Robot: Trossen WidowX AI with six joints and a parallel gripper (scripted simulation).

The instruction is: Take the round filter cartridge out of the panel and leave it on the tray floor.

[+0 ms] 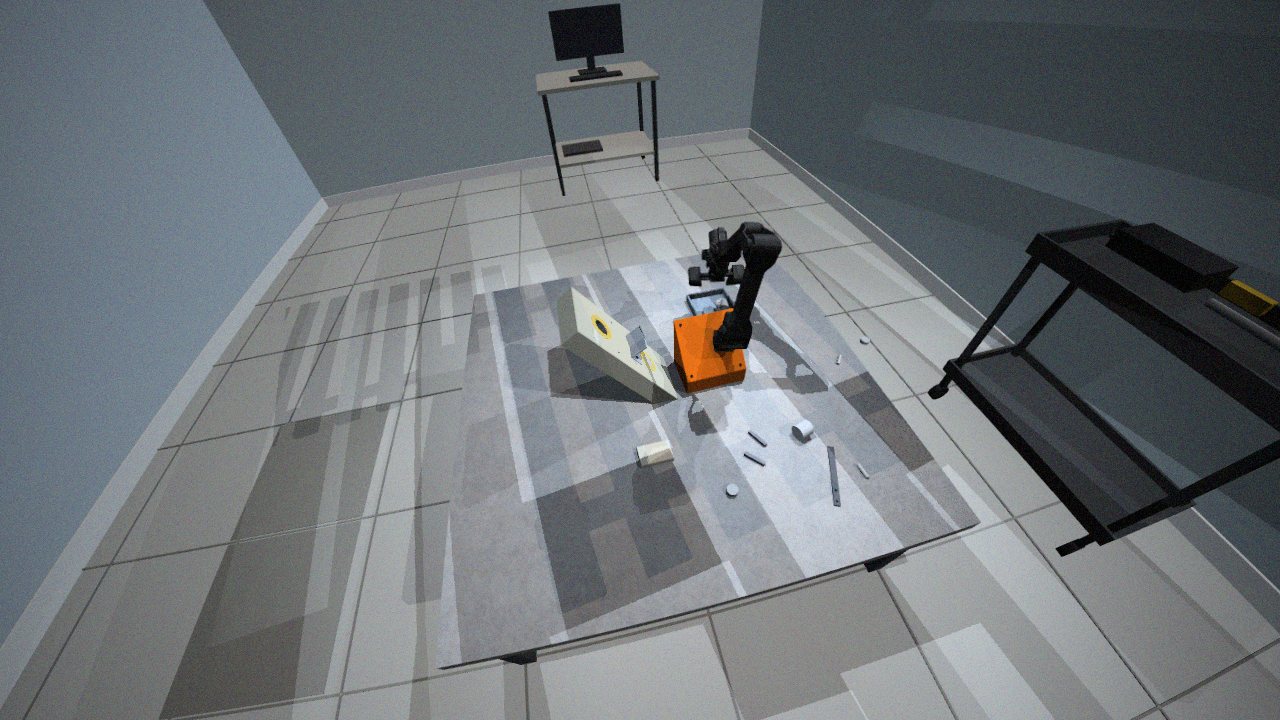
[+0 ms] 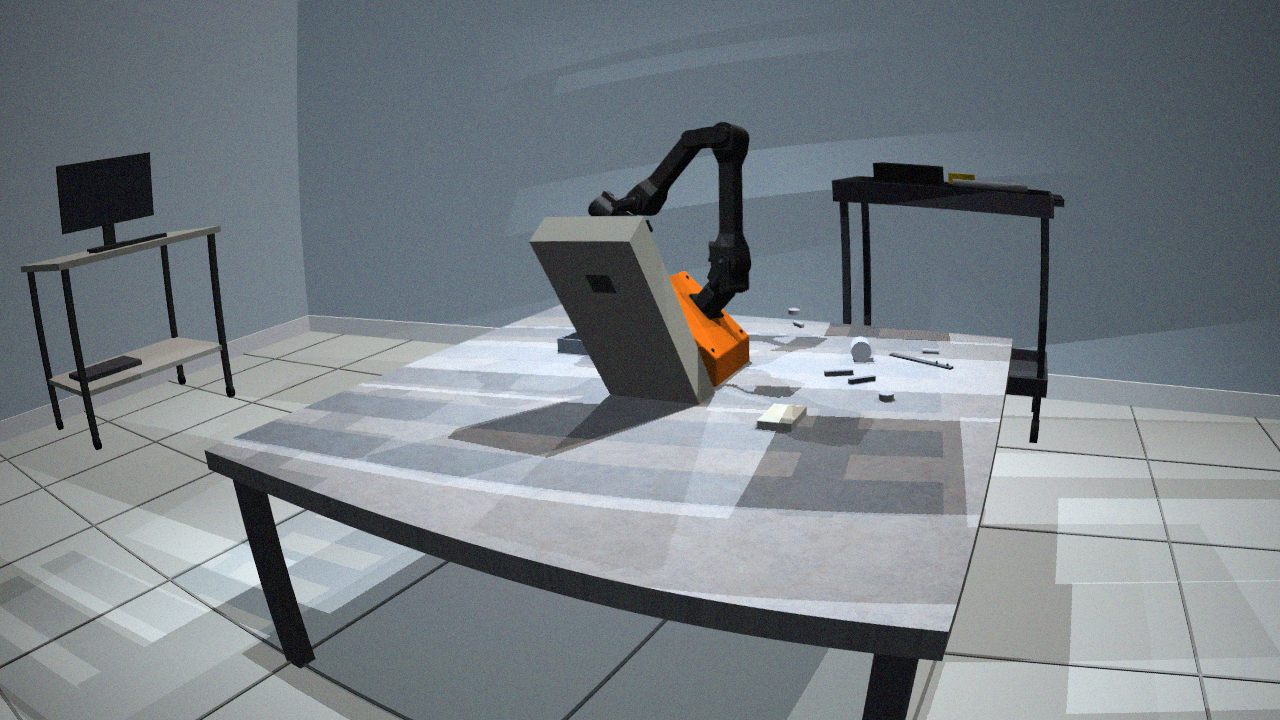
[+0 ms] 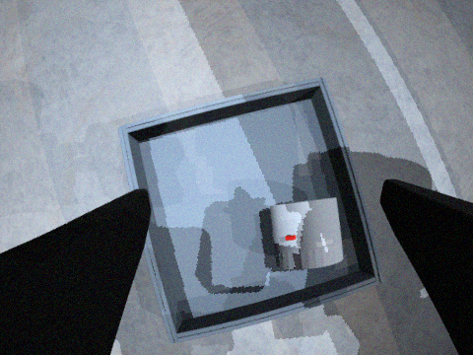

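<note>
The grey-white round cartridge [image 3: 320, 232] lies on its side on the tray floor, near the right wall in the wrist view. A small red mark shows on its side; its slotted face is not visible. The square blue-grey tray [image 3: 222, 112] [image 2: 569, 343] rests on the table behind the panel in the exterior view. My gripper [image 3: 270, 196] [image 1: 715, 275] is wide open and empty, raised above the tray and cartridge. Its fingertips are hidden in the exterior view. The cream slanted service panel [image 1: 581, 313] [image 2: 626, 322] has a dark round opening ringed in yellow.
A grey flap [image 1: 635, 340] stands out from the panel face. The orange arm base [image 1: 709, 349] [image 2: 716, 344] is beside the panel. A cream block [image 1: 654, 454] [image 2: 781, 414], a white cylinder [image 1: 802, 430] [image 2: 861, 349] and a long strip [image 1: 834, 476] lie farther off.
</note>
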